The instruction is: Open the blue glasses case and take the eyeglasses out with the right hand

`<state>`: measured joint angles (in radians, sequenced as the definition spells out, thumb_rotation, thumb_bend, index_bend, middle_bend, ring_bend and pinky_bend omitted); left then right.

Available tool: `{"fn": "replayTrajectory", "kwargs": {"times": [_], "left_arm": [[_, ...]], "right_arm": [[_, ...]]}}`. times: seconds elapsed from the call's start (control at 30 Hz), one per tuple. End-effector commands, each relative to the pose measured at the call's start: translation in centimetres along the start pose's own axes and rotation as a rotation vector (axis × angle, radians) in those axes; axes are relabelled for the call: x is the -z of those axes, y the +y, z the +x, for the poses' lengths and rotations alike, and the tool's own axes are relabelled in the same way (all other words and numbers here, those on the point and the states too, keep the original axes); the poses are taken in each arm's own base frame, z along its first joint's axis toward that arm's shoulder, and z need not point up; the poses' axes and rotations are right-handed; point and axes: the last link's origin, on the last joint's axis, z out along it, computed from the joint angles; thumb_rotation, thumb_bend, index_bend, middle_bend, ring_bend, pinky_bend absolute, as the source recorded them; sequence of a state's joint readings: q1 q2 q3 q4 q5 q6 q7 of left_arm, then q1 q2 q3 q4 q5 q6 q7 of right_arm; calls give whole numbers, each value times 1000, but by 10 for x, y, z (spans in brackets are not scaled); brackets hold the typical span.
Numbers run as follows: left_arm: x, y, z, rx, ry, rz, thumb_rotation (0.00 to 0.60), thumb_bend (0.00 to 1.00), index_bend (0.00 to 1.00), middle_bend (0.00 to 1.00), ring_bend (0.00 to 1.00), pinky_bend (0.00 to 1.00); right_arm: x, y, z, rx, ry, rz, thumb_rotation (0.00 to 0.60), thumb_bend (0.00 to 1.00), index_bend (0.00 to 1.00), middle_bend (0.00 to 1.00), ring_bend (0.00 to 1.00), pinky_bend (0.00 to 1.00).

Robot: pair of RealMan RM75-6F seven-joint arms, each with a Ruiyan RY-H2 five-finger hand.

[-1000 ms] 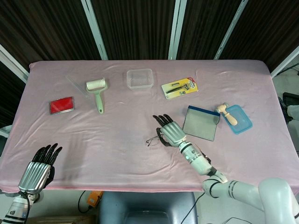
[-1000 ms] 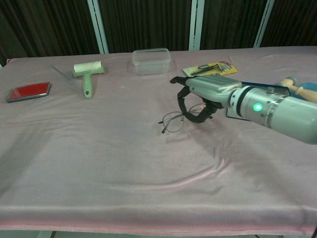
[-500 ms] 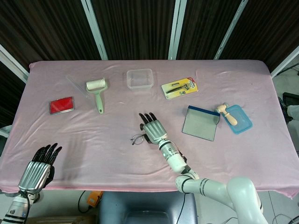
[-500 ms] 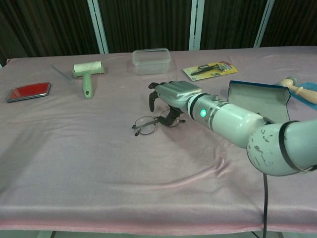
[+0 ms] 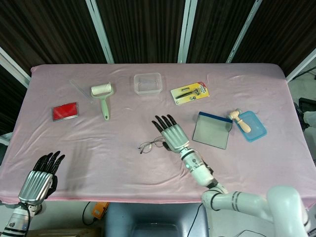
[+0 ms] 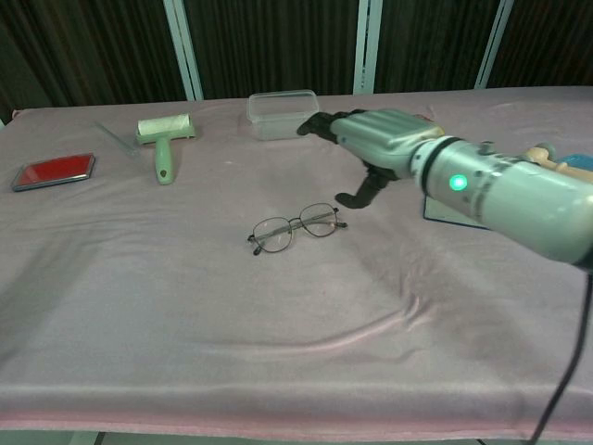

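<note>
The eyeglasses (image 5: 151, 145) (image 6: 296, 228) lie flat on the pink cloth near the table's middle, with nothing holding them. My right hand (image 5: 172, 134) (image 6: 369, 141) hovers just right of and above them, fingers spread, palm down, holding nothing. The blue glasses case (image 5: 213, 130) (image 6: 445, 212) lies opened flat to the right of that hand; in the chest view my forearm hides most of it. My left hand (image 5: 40, 176) hangs off the table's front left edge, fingers apart and empty.
A lint roller (image 5: 102, 97), a red case (image 5: 65, 111), a clear plastic box (image 5: 147, 83) and a carded tool pack (image 5: 190, 93) lie along the back. A wooden piece sits on a blue lid (image 5: 252, 126) at the right.
My right hand carried the eyeglasses leftward, set them on the cloth and let go. It has since lifted and drawn back to the right with its fingers spread. The left hand stayed still.
</note>
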<state>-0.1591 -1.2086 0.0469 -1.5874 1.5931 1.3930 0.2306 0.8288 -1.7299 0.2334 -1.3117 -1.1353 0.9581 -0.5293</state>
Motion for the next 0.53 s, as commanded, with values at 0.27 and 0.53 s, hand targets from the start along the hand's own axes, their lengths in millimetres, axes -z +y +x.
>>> {"fn": "replayTrajectory", "kwargs": {"times": [0.27, 0.53], "left_arm": [[3, -4, 10, -20, 141, 25, 600, 607, 0, 0, 0, 80], [8, -2, 9, -11, 134, 8, 600, 568, 0, 0, 0, 72]], "right_arm": [[299, 139, 8, 68, 93, -384, 600, 402, 9, 0, 0, 0], [293, 146, 12, 44, 98, -378, 600, 399, 9, 0, 0, 0]]}}
